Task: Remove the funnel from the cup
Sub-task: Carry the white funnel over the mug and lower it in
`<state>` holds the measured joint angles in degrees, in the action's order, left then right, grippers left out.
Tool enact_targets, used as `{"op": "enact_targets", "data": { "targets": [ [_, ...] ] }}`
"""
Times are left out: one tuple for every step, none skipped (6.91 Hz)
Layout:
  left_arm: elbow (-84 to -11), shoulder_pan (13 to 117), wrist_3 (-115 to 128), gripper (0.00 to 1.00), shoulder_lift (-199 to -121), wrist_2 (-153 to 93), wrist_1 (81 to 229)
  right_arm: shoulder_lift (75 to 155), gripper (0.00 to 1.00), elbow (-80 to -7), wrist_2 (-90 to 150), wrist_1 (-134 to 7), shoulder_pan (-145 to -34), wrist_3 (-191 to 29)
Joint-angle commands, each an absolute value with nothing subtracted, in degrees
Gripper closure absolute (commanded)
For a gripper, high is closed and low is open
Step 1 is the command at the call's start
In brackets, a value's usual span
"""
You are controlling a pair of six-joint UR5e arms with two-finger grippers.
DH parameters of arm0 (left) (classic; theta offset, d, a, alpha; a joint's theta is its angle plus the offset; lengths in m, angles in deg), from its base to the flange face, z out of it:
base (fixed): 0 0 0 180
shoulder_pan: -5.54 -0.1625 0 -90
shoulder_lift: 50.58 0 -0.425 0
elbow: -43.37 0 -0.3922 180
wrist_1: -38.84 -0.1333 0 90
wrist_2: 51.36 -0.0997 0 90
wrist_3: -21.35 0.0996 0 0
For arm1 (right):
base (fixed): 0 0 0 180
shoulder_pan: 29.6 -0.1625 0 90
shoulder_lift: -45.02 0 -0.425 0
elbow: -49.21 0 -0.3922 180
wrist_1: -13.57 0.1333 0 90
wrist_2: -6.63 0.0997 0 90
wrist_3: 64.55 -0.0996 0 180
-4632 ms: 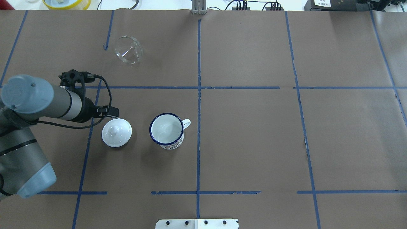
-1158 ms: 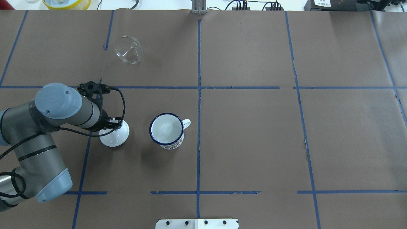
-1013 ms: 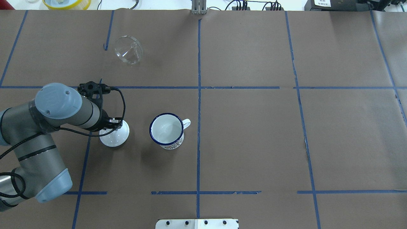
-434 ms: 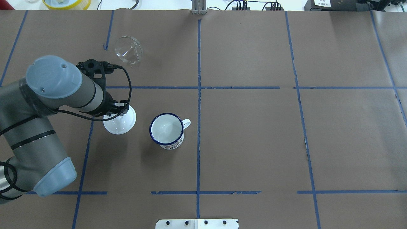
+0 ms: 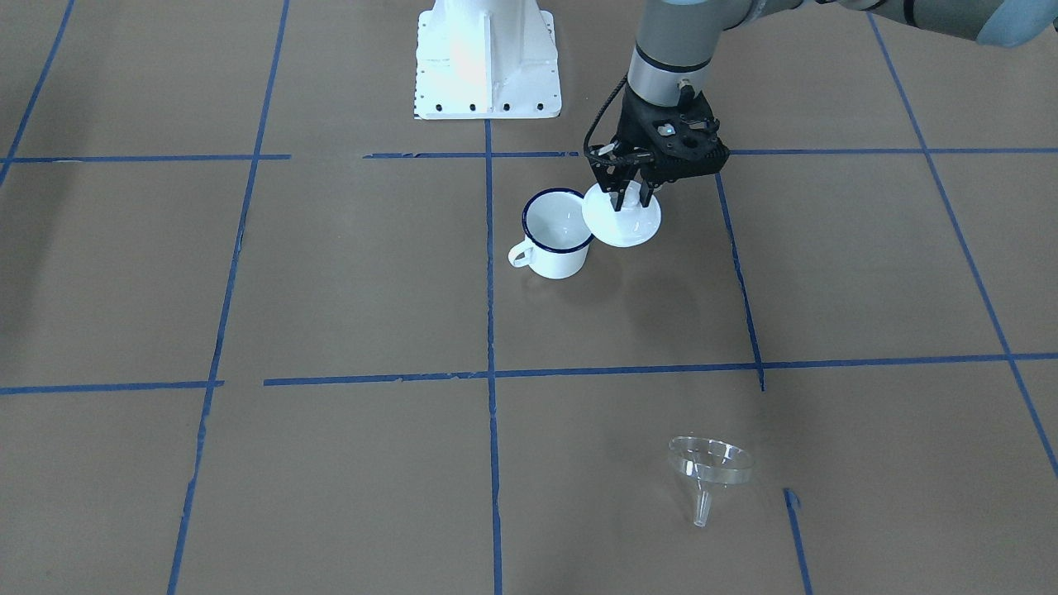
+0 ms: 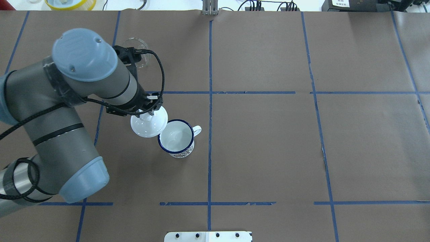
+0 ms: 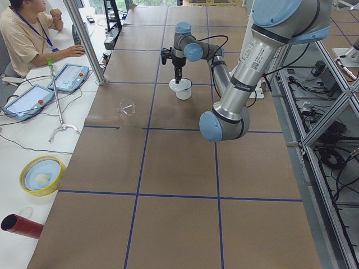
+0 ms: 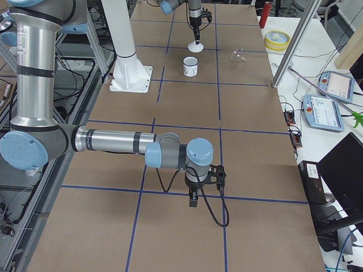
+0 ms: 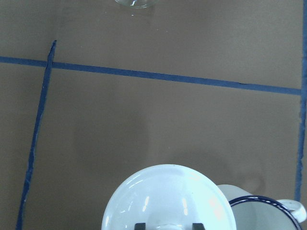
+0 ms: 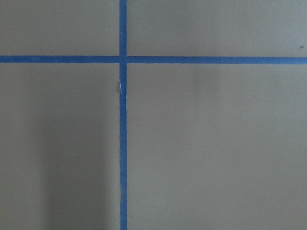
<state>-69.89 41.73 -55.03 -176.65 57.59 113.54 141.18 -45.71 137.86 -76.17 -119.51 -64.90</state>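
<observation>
The right gripper (image 8: 193,199) hangs over the table (image 6: 268,151); whether its fingers are apart cannot be told. Farther on the cup (image 6: 176,137) stands upright; just beside its rim the left gripper (image 5: 630,197) is clamped on a white lid (image 6: 147,127); beyond, well apart, the funnel (image 5: 711,464) lies tilted on the table.

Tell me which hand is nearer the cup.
Left. The left hand, holding the lid, hangs right beside the cup; the right hand is far off on the robot's right side.
</observation>
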Motion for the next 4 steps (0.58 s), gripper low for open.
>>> {"op": "enact_targets", "data": {
  "targets": [
    [-64.0,39.0,-60.1,1.00,-182.6,57.7,113.1,141.2,0.00,-45.7,137.9,-76.2,-119.5,-64.9],
    [-63.4,38.2,-60.7,1.00,-182.6,57.5,113.1,141.2,0.00,-45.7,137.9,-76.2,-119.5,-64.9],
    [-63.2,37.2,-60.9,1.00,-182.5,57.4,113.1,141.2,0.00,-45.7,137.9,-76.2,-119.5,-64.9],
    [-63.0,36.5,-61.4,1.00,-182.4,57.3,113.1,141.2,0.00,-45.7,137.9,-76.2,-119.5,-64.9]
  ]
}}
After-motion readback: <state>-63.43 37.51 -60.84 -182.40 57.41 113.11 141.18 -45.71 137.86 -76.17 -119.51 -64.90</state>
